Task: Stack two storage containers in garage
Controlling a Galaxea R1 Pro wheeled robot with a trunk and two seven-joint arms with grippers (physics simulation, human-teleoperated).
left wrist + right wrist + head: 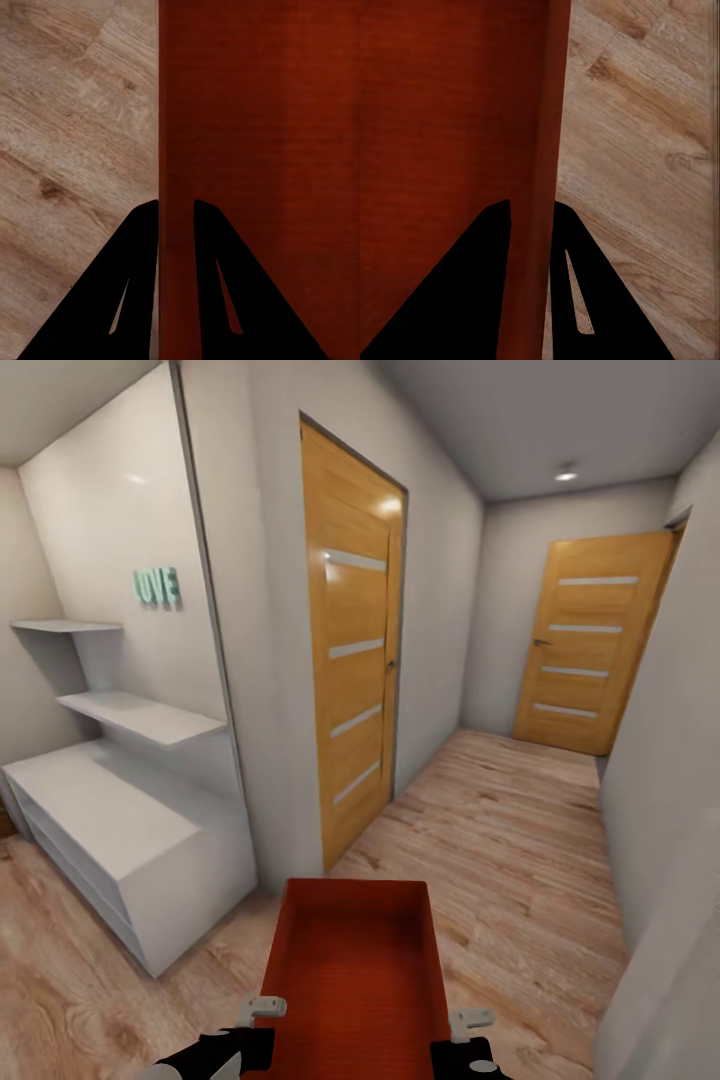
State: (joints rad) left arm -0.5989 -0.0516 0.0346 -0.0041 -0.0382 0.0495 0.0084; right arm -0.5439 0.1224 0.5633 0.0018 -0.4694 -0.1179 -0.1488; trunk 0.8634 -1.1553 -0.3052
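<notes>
Orange-red plastic leads the way down a hallway: I carry one storage container (355, 970) ahead of the robot, lifted clear of the light wood plank floor (520, 830), one hand to each long wall. The left hand (176, 206) straddles the container's left wall, one finger outside and one inside, clenched on the rim; the right hand (531, 204) mirrors it on the opposite wall. Gripping both sides keeps the open bin level and centred between the arms, I judge, so it cannot swing or tip while the base rolls.

The head view shows white walls, a wooden door (352, 660) shut on the left and a second wooden door (590, 645) at the far end of the corridor. White shelves (140, 715) and a low white cabinet (120, 840) sit in an alcove to the left, under teal letters reading LOVE (157, 586).

This looks like the transit stage: the plank floor here is not the garage's dark concrete, so the container has yet to be set down. The corridor is narrow, and the cabinet corner just beside the bin's left side calls for care.
</notes>
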